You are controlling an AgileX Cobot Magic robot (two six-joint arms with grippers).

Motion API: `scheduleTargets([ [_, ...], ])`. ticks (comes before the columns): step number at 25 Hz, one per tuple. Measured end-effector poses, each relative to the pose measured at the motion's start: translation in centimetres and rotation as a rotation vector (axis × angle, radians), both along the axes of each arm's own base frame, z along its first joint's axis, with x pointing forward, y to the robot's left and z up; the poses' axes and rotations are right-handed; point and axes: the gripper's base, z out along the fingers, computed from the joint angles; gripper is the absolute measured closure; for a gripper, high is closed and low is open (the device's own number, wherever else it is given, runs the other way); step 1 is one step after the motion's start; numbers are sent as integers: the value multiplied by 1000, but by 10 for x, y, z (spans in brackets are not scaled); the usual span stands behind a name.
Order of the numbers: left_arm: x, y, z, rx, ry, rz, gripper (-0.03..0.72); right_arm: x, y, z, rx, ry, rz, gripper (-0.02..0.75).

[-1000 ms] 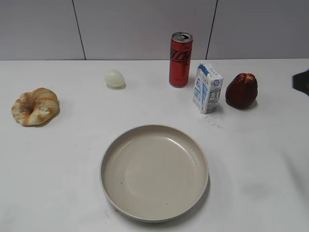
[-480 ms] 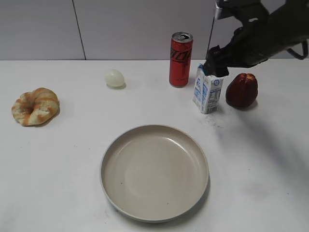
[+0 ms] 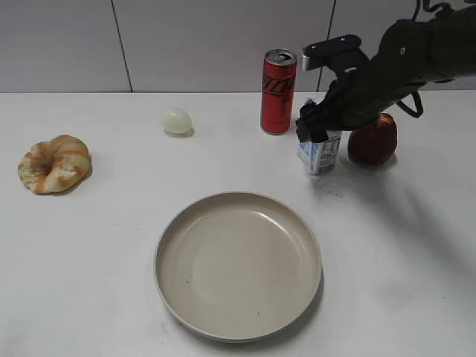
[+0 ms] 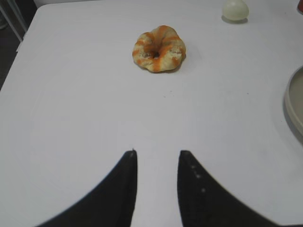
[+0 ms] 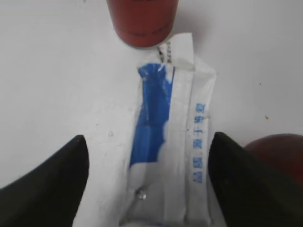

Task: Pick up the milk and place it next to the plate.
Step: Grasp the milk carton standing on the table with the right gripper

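R gripper (image 3: 318,128): down over the milk, jaws spread wide, one each side of carton in wrist view, gaps both sides, nothing clamped yet.
Change: 1 s ago arm barely in frame at R edge; half a sec ago above carton top; now lower, jaws level w/ upper part of carton. Carton in same spot, upright, not shifted.
Meaning: approach prob. done; next step likely to shut jaws, then lift.
Milk (image 5: 173,142): between the jaws, standing on table (image 3: 104,245), blue gable top toward wrist cam.
Just beyond gripper: red can (image 3: 278,91), close behind carton, apart from it. Risk of a knock if lift swings that way.
Beside R jaw: dark red fruit (image 3: 374,139), near carton, hard to tell if touching.
Plate (image 3: 238,265): toward camera from gripper, well clear of carton, nothing in it. Drop spot prob. bare table by its rim.
Far across from gripper: pale egg-like thing (image 3: 176,120), pastry ring (image 4: 158,48).
L gripper (image 4: 156,165): parted, nothing held, high over bare table, well away from the milk.
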Motion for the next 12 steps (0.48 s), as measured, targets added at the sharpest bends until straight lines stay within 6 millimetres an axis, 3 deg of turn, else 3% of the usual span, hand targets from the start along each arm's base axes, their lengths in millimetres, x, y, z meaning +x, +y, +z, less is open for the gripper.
scheduleTargets([
  [3, 0, 0, 0, 0, 0, 0, 461, 2, 0, -9, -3, 0, -3, 232],
  [8, 0, 0, 0, 0, 0, 0, 461, 4, 1, -12, -1, -15, -6, 441],
  [12, 0, 0, 0, 0, 0, 0, 461, 5, 1, -11, -2, -18, -3, 440],
])
